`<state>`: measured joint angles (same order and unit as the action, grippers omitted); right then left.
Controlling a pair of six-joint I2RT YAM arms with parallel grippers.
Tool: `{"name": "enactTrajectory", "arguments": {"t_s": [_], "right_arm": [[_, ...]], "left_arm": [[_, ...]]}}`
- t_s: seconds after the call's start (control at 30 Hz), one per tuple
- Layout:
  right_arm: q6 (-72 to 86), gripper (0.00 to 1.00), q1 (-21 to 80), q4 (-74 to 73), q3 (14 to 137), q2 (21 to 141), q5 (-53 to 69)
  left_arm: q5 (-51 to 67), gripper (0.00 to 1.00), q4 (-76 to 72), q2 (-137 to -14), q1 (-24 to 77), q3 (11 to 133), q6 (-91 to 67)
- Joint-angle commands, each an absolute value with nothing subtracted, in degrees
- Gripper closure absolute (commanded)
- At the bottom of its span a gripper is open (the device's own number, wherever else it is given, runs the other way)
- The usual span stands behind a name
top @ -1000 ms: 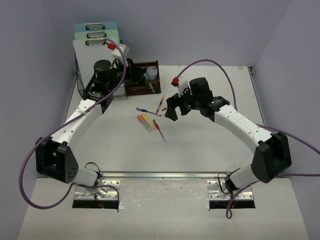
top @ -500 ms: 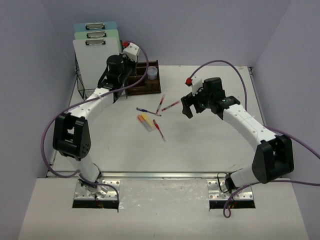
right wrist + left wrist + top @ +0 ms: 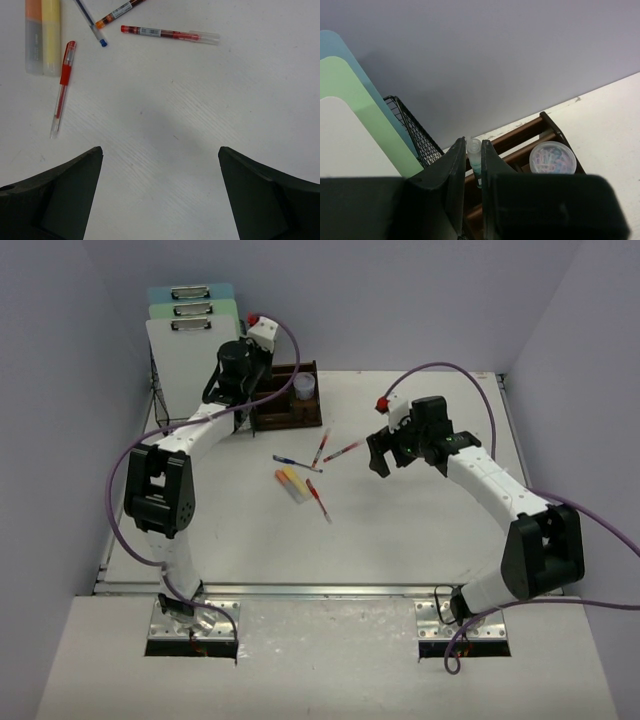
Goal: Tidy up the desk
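Right wrist: desk (image 3: 165, 90) below right end effector (image 3: 160, 150)

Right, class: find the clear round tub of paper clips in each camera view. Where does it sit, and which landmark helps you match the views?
Top external: the tub sits at the back of the table, in the right end of the brown wooden organiser.
Left wrist: lower right of the picture, in the same organiser.
Right wrist: not in it.
Shared landmark: the organiser, seen in both views that show the tub.
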<state>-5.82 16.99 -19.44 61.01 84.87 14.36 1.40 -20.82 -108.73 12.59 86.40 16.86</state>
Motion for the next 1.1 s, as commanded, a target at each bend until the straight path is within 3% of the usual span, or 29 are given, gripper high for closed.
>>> {"name": "enactTrajectory", "arguments": {"t_s": [0.0, 0.43, 0.5, 0.6, 0.73, 1.07], "right_arm": [[-5.8, 0.01, 16.8, -17.9, 61.0, 85.1, 16.1], [-4.9, 0.11, 16.8, -20.9, 64.1, 88.6, 18.4], [-4.1, 0.12, 16.8, -20.7, 64.4, 89.2, 18.7], [-3.6, 0.29, 17.3, -21.8, 65.9, 90.6, 20.4], [-3.3, 0.5, 20.6, -21.1, 66.9, 92.5, 16.9], [3.1, 0.64, 36.1, -18.6, 67.2, 96.5, 2.3]], "left_arm": [[1.1, 1.0, -23.8, -111.2, 11.7, 90.1, 17.6], [0.9, 0.99, -23.0, -114.9, 10.6, 89.0, 16.1], [0.4, 0.92, -22.6, -115.3, 10.6, 88.6, 15.9], [-1.1, 0.62, -21.2, -115.4, 10.5, 88.7, 15.6], [2.1, 0.44, -18.9, -113.6, 9.9, 90.4, 12.2], [9.1, 0.32, -10.2, -97.3, 9.9, 90.1, 4.6]]}}
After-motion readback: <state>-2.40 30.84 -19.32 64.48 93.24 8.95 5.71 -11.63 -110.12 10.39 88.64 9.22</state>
